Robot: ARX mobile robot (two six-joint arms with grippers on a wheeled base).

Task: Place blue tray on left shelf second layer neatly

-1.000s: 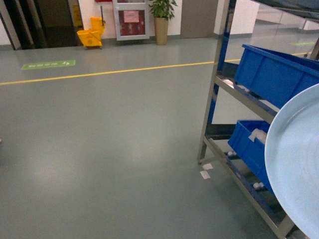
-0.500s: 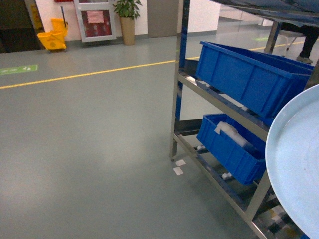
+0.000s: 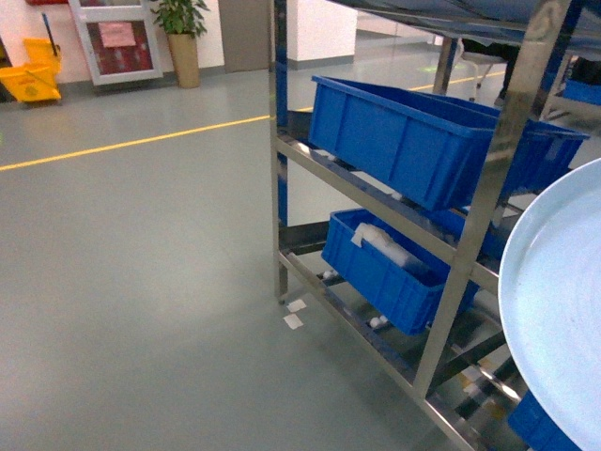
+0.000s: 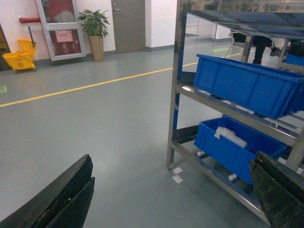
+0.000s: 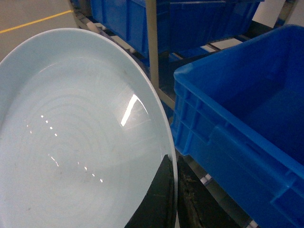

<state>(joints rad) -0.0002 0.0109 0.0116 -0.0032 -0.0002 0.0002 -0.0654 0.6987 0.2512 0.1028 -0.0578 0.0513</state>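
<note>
The pale blue tray (image 3: 562, 310) fills the right edge of the head view, held tilted up on its side. In the right wrist view the tray (image 5: 71, 133) takes up the left half, and my right gripper (image 5: 175, 167) is shut on its rim, one black finger on each face. The left shelf (image 3: 488, 178), a stainless-steel rack with white rollers, stands just beyond the tray. My left gripper (image 4: 171, 197) hangs open over bare floor, with nothing between its fingers (image 4: 61, 202). The shelf (image 4: 176, 90) lies to its right.
Dark-blue crates sit on the rack: one on an upper tier (image 3: 404, 132), one lower (image 3: 380, 268), and another (image 5: 247, 118) close beside the tray. Two white floor markers (image 3: 295, 314) lie by the rack's post. The grey floor (image 3: 131, 282) stretches left, with a yellow line (image 3: 122, 143).
The head view has swung toward the rack, which has slid left and shows more tiers and crates. The tray keeps its place at the right edge.
</note>
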